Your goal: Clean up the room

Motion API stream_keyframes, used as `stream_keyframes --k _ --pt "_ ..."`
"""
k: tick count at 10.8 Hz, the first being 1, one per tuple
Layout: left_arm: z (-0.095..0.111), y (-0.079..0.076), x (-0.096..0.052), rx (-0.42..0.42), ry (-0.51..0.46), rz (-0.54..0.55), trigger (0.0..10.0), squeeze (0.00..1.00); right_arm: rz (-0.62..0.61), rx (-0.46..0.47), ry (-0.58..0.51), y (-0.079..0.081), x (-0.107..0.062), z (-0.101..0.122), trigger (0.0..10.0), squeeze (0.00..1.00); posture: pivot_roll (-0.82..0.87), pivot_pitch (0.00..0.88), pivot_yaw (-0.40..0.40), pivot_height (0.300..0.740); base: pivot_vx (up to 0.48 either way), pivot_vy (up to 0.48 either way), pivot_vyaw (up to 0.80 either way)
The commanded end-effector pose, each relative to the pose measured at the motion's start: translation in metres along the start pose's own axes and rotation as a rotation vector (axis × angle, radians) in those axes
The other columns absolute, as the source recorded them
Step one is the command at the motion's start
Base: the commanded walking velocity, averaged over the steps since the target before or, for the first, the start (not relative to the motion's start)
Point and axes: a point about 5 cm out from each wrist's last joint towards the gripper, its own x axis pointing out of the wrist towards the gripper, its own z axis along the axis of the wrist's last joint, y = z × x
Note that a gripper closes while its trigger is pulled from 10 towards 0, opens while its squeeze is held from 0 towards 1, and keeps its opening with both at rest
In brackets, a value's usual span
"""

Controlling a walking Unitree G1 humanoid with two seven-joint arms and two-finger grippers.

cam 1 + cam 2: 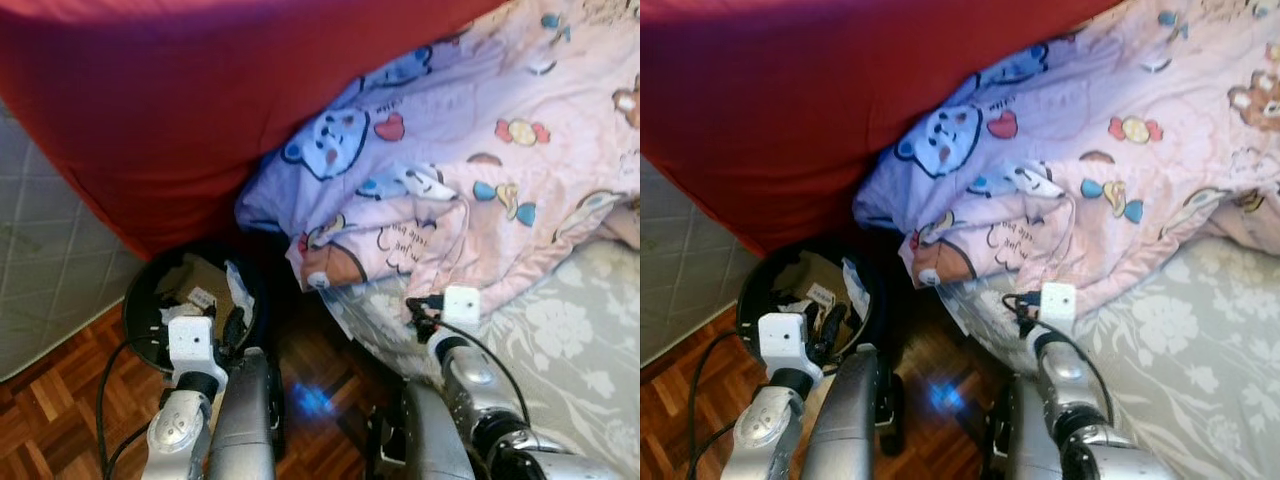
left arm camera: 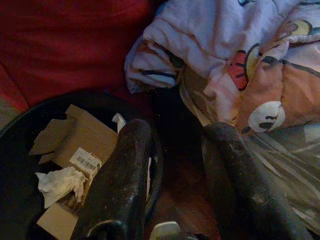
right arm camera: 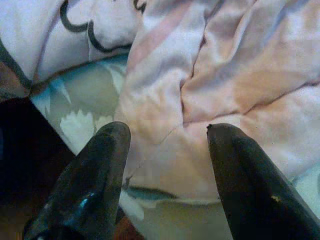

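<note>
A black trash bin (image 1: 140, 285) stands on the floor beside the bed, holding torn cardboard (image 2: 85, 135) and a crumpled white tissue (image 2: 60, 182). My left gripper (image 2: 177, 130) is open and empty, one finger over the bin's rim and the other over the dark gap next to the bed. A pink and lilac cartoon-print blanket (image 1: 470, 150) lies bunched on the bed, its edge hanging toward the bin. At that hanging fold my right gripper (image 3: 167, 130) is open, fingers spread just short of the fabric (image 3: 240, 65).
A big red cover (image 1: 180, 90) drapes down behind the bin. The mattress has a grey floral sheet (image 1: 570, 340). Parquet floor (image 1: 50, 410) lies below, with a grey quilted mat (image 1: 40, 250) at the left.
</note>
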Motion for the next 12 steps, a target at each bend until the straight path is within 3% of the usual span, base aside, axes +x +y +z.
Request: stream_keyframes --k 1,9,10,11,12 --pt "-0.008 0.002 -0.009 -0.003 0.045 0.005 10.0 0.00 -0.028 0.023 0.057 -0.005 -0.005 -0.016 10.0 0.00 0.26 0.441 -0.001 0.629 0.000 0.000 0.00" --pt "-0.002 0.003 -0.024 0.007 0.084 -0.005 10.0 0.00 0.028 -0.051 0.082 0.002 -0.002 -0.013 10.0 0.00 0.31 0.485 0.014 0.629 0.000 0.000 0.00" --pt "-0.001 0.004 -0.028 0.007 0.089 -0.001 10.0 0.00 0.017 -0.046 0.078 0.000 -0.002 -0.011 8.0 0.00 0.31 0.491 0.014 0.629 0.000 0.000 0.00" --pt "0.000 0.004 -0.030 0.008 0.093 0.003 10.0 0.00 0.009 -0.049 0.080 -0.002 -0.002 -0.011 0.0 0.00 0.31 0.496 0.014 0.629 0.000 0.000 0.00" --pt "0.000 0.004 -0.033 0.007 0.096 0.006 10.0 0.00 -0.006 -0.075 0.095 -0.005 -0.003 -0.014 0.0 0.00 0.31 0.504 0.014 0.629 0.000 0.000 0.00"
